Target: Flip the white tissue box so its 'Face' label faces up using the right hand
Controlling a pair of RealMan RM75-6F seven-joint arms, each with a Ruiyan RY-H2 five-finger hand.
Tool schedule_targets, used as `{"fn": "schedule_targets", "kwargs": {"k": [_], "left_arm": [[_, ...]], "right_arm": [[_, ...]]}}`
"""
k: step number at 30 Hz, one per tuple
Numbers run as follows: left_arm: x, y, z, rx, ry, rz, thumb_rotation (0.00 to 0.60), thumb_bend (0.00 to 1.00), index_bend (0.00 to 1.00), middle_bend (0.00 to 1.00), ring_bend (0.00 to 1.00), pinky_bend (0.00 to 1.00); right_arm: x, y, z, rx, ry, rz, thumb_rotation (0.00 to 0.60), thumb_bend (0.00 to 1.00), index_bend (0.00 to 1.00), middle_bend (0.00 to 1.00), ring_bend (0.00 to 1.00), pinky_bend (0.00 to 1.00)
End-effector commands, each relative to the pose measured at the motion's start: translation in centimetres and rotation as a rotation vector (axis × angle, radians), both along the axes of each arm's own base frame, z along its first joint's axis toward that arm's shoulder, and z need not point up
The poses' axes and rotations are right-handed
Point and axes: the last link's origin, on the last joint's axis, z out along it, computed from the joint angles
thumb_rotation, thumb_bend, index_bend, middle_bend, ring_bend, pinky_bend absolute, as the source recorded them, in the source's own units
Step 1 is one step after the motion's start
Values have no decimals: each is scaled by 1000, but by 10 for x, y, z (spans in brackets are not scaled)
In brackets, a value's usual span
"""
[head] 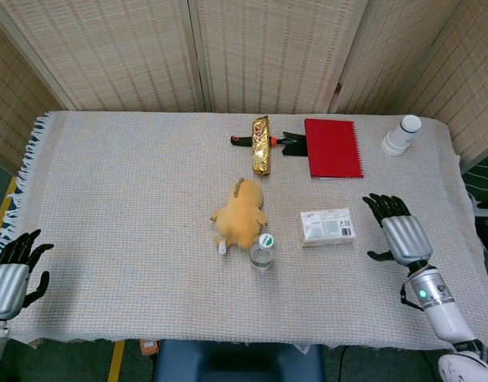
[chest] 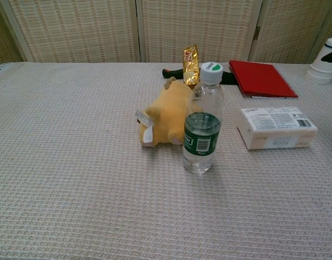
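The white tissue box (head: 328, 227) lies flat on the woven cloth right of centre, its printed side with small text facing up; the chest view shows the box (chest: 276, 127) at the right. My right hand (head: 399, 233) hovers just right of the box, fingers apart, holding nothing and not touching it. In the chest view only a dark fingertip (chest: 331, 55) shows at the right edge. My left hand (head: 11, 274) stays at the table's front left corner, fingers spread, empty.
A yellow plush toy (head: 240, 214) and a water bottle (head: 262, 251) sit left of the box. A red notebook (head: 333, 147), gold snack pack (head: 261, 145), a black-handled tool (head: 290, 142) and stacked paper cups (head: 401, 134) lie toward the back.
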Motion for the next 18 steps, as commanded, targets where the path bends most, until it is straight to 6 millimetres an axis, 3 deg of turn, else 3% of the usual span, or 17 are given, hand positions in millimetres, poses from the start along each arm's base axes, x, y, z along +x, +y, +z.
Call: {"fn": "schedule_targets", "kwargs": {"k": [1, 8, 18], "left_arm": [[0, -1, 1, 3, -4, -2, 600, 505, 232, 0, 0, 104], [0, -1, 3, -3, -30, -2, 600, 505, 232, 0, 0, 104], [0, -2, 7, 6, -40, -2, 600, 505, 232, 0, 0, 104]], "right_arm": [[30, -26, -21, 76, -2, 14, 600, 0, 56, 27, 56, 4], [53, -48, -48, 139, 3, 6, 600, 0, 55, 27, 56, 4], [62, -50, -70, 182, 41, -18, 600, 0, 56, 27, 56, 4]]}}
